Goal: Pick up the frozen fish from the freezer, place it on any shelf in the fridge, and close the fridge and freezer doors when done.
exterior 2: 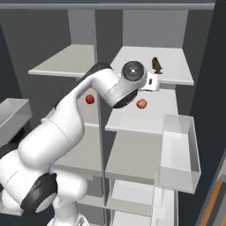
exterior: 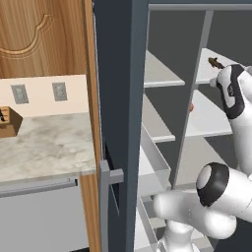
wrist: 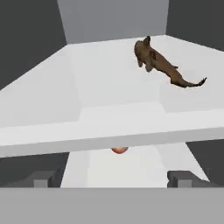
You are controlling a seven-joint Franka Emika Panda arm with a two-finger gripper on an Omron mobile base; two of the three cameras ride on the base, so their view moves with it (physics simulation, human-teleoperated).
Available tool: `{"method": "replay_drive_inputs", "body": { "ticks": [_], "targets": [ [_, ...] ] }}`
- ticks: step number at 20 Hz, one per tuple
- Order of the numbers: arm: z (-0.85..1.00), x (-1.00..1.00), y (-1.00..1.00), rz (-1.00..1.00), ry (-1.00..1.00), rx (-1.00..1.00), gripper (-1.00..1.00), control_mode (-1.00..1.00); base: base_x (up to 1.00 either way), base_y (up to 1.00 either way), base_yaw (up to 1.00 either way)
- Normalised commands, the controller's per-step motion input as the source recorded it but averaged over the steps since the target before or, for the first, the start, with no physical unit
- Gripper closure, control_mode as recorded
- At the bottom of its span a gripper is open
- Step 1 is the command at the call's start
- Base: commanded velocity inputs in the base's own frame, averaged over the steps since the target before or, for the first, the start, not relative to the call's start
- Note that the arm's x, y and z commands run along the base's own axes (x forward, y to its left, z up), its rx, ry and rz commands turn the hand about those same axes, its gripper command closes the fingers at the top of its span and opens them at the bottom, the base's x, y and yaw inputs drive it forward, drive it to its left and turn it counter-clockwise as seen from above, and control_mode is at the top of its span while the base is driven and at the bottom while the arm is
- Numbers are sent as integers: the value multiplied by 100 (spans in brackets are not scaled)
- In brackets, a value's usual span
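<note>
Looking along my end effector (wrist: 112, 178), I see its fingers spread wide and empty, just short of the top fridge shelf (wrist: 87, 87) where the frozen fish (wrist: 162, 65) lies.

Red fruit (wrist: 119, 150) mostly hidden under the shelf (wrist: 109, 131) front edge; knife block (exterior: 9, 121) cut by frame edge

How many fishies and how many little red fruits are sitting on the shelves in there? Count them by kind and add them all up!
Brown fish: 1, the frozen fish on the top fridge shelf.
Round red fruits: 2, one on the freezer side, one on the fridge shelf below the fish.
Total: 3
</note>
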Motion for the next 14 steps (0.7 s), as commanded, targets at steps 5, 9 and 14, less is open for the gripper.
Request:
{"method": "replay_drive_inputs", "body": {
  "ticks": [5, 9, 14],
  "targets": [
    [-64, -100, 74, 0, 56, 0, -100, -100, 0, 0, 0],
    [-68, -66, 42, 0, 70, 0, -100, -100, 0, 0, 0],
    [-7, 3, 0, 0, 10, 0, -100, -100, 0, 0, 0]
  ]
}}
